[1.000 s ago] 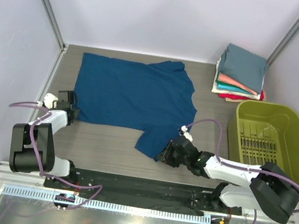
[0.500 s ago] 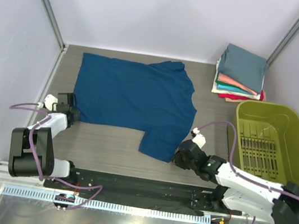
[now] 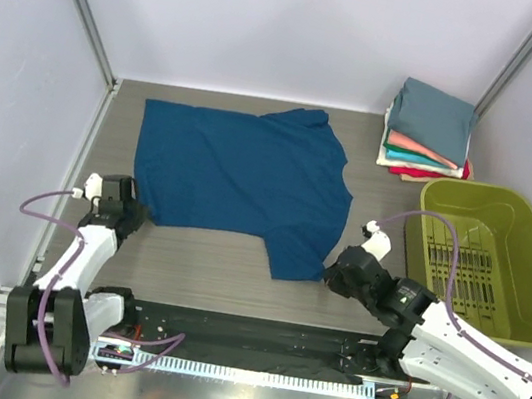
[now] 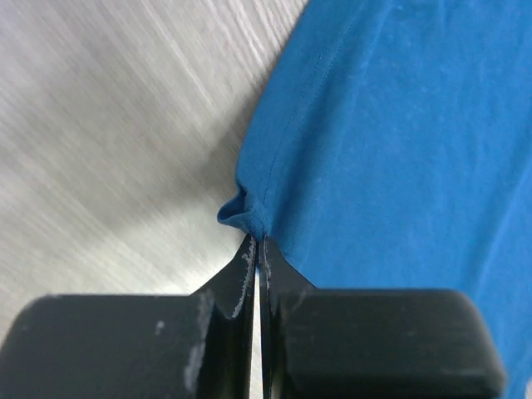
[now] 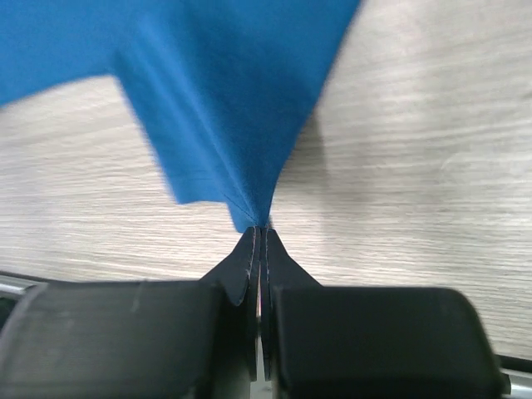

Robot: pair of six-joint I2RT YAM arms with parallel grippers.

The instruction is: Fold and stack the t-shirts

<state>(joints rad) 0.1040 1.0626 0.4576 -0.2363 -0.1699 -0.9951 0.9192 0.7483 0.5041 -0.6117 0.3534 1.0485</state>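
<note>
A dark blue t-shirt (image 3: pixel 239 175) is shown from above, spread flat on a wood-grain counter (image 3: pixel 185 263). Its near left hem corner is pinched between the fully closed jaws of the left gripper (image 4: pixel 256 243). The tip of its near right sleeve is clamped in the same way by the right gripper (image 5: pixel 260 229). A stack of folded t-shirts (image 3: pixel 429 129) is set at the far right corner, just behind an olive-green basket (image 3: pixel 478 189).

left tool (image 3: pixel 131 209): low, jaws pressed together | right tool (image 3: pixel 328 275): low, jaws pressed together
</note>
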